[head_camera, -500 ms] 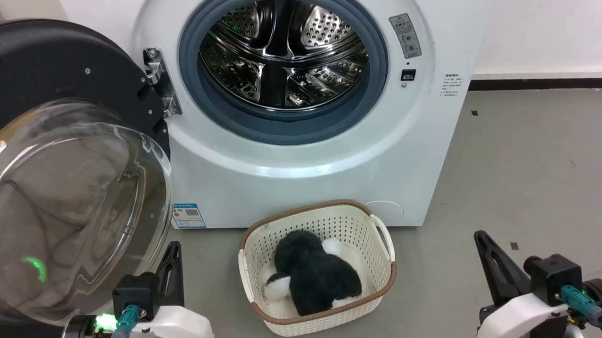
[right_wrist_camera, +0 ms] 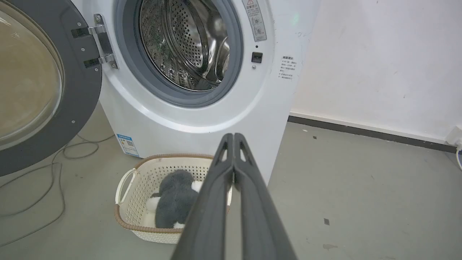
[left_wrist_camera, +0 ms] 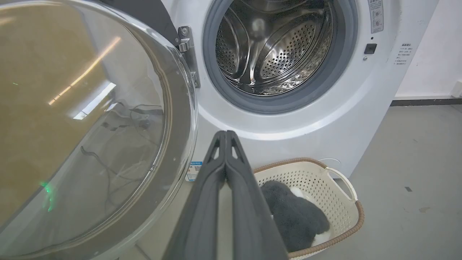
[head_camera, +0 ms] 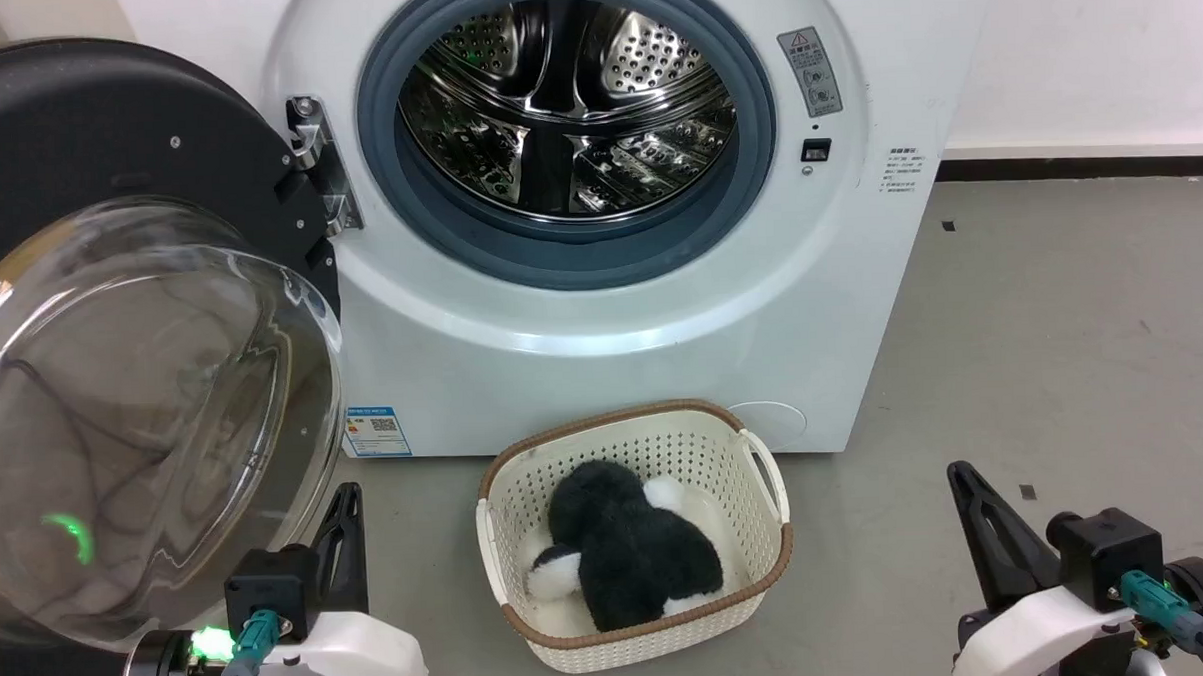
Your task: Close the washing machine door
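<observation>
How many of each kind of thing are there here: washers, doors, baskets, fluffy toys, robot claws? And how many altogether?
washing machine: 1
door: 1
basket: 1
fluffy toy: 1
claws: 2, the left claw and the right claw, both closed
Total: 6

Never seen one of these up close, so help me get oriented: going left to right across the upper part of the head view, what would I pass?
washing machine door → metal hinge → steel drum → warning sticker → dark skirting strip
</observation>
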Controlling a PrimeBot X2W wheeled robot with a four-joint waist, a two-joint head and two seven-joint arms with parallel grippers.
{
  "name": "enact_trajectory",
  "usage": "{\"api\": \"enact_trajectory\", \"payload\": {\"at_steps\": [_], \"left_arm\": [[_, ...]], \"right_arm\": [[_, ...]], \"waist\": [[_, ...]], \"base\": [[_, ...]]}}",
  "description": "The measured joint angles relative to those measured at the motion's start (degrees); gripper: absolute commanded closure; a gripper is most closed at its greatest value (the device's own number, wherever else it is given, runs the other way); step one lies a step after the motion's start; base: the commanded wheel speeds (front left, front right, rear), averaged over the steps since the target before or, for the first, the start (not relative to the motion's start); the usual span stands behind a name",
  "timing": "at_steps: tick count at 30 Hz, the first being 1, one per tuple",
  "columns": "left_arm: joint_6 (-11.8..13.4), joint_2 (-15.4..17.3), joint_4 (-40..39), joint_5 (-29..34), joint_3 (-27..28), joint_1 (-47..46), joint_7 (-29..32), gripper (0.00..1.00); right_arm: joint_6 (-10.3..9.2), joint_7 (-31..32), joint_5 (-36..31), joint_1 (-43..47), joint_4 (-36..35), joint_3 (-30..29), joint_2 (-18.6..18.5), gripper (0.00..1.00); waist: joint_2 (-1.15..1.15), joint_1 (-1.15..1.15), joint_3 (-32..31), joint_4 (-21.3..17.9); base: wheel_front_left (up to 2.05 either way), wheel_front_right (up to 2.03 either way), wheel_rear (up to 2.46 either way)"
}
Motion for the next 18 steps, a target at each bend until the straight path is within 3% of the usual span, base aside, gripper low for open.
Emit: {"api": "enact_trajectory", "payload": {"at_steps": [9,10,18], "left_arm": [[0.00,0.00,0.00,0.00,0.02,0.00,0.00,1.00],[0.02,0.00,0.01,-0.01,0.01,0.00,0.00,0.00],[0.09,0.00,0.11,-0.01,-0.21,0.00,-0.04,0.00]], "right_arm": [[0.00,0.00,0.00,0.00,0.00,0.00,0.00,1.00],[0.00,-0.01,0.03,0.02,0.00,0.02,0.00,0.00],[0.00,-0.08,0.12,0.04,0.08,0.01,0.00,0.00]], "waist": [[0.00,0.00,0.00,0.00],[0.00,0.00,0.00,0.00],[0.00,0.00,0.01,0.00]], "base": [[0.00,0.00,0.00],[0.00,0.00,0.00],[0.00,0.00,0.00]]}}
